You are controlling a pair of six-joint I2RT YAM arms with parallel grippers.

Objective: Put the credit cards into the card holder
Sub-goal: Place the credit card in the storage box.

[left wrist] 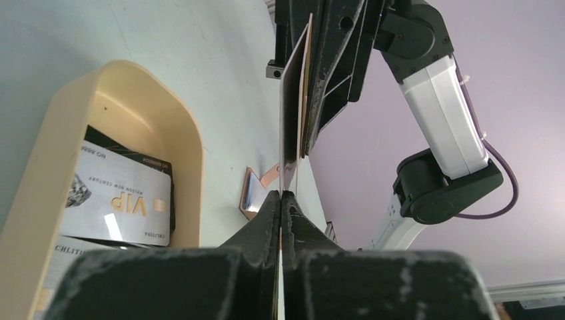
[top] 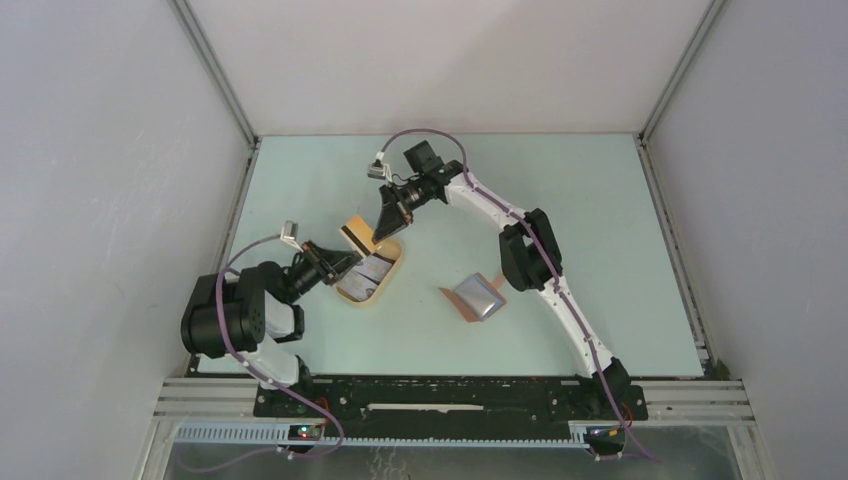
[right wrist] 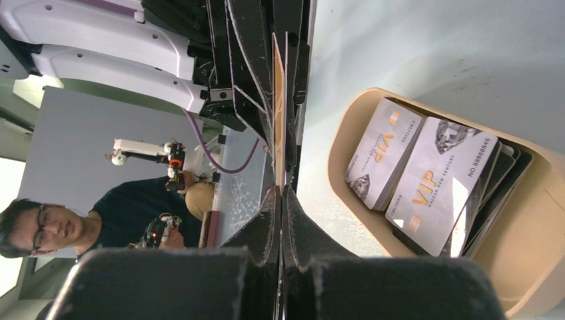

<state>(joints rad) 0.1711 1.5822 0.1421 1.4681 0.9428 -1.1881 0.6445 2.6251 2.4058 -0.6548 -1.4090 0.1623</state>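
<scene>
The surface (top: 600,200) is flat and pale green. Plain white walls (top: 100,150) stand on three sides of it, and thin grey metal bars (top: 215,70) run up the corners. The light is soft and even, and off to one side there is a person (right wrist: 40,230) with glasses and a dark shirt.

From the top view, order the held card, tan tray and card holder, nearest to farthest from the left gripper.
1. Held card, in the left gripper's jaws.
2. Tan tray, just right.
3. Card holder, farther right.
</scene>
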